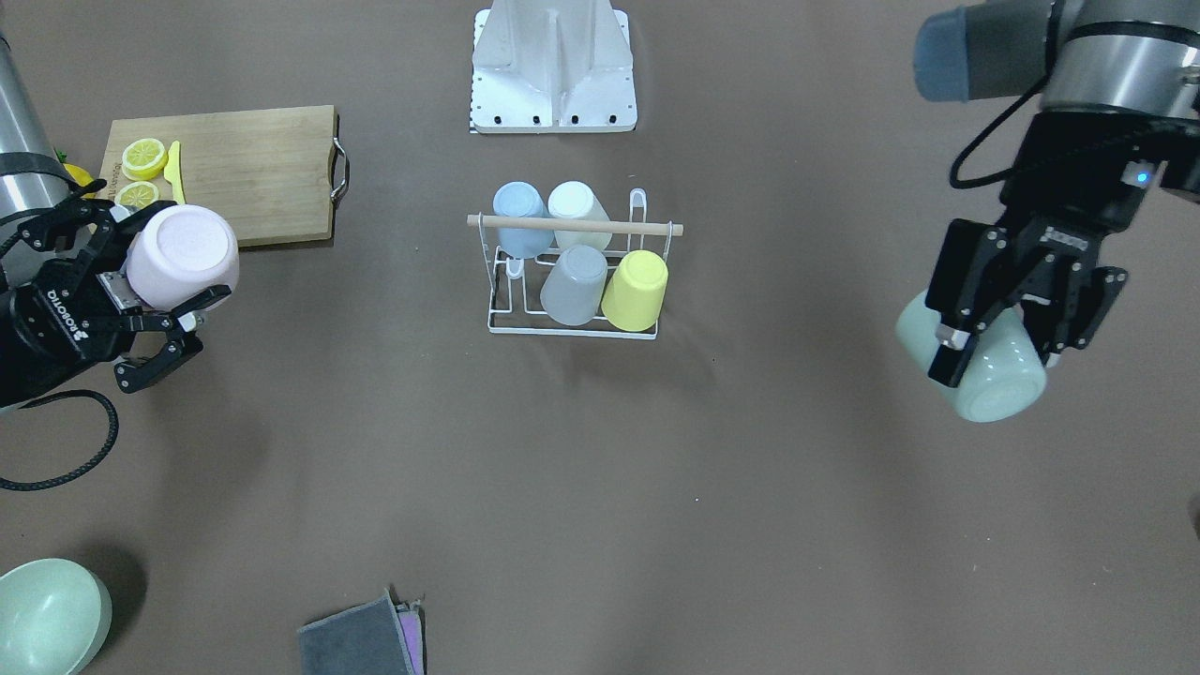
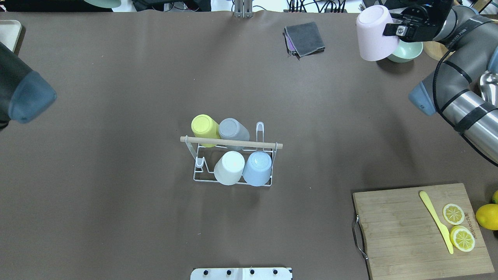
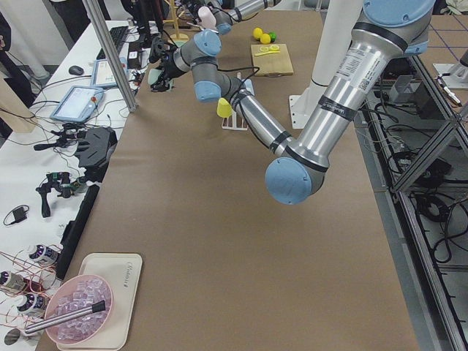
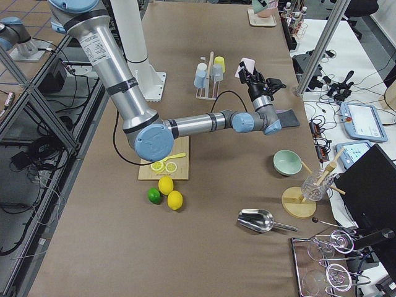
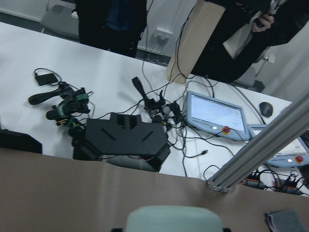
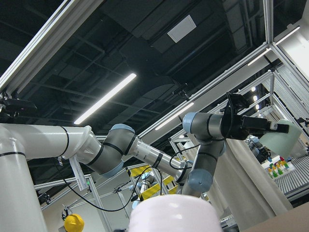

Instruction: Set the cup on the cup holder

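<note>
The rack (image 1: 656, 229) stands mid-table with four cups (image 1: 574, 286) inverted on it; two prongs (image 1: 637, 201) look free, one at each end. The pink cup (image 1: 183, 255) is clamped in the right gripper (image 1: 150, 270), raised and well apart from the rack. The left gripper (image 1: 998, 349) grips a mint cup (image 1: 994, 384), equally far off. We judge the step to be transport. Next we would bring one cup over a free prong, mouth down, clear of the bar (image 1: 562, 224) and the neighbouring cups.
</note>
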You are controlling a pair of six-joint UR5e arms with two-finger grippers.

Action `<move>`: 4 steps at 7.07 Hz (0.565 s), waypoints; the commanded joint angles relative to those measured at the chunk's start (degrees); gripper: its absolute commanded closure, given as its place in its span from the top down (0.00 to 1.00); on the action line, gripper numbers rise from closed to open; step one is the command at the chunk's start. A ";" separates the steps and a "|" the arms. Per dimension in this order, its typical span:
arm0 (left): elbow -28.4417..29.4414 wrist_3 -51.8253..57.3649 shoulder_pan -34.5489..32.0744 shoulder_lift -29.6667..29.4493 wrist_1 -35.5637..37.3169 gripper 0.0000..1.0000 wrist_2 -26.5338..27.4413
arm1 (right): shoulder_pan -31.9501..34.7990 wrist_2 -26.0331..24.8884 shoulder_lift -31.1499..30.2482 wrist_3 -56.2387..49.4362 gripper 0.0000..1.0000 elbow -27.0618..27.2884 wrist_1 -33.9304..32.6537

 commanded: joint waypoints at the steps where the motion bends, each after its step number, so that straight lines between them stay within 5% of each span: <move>1: -1.41 -0.13 7.99 0.26 -6.58 0.12 14.15 | -2.74 2.05 2.74 -6.74 0.11 -1.92 0.03; 4: -2.83 0.49 21.85 0.96 -12.22 0.12 34.89 | -7.74 3.10 7.92 -13.69 0.11 -4.82 0.03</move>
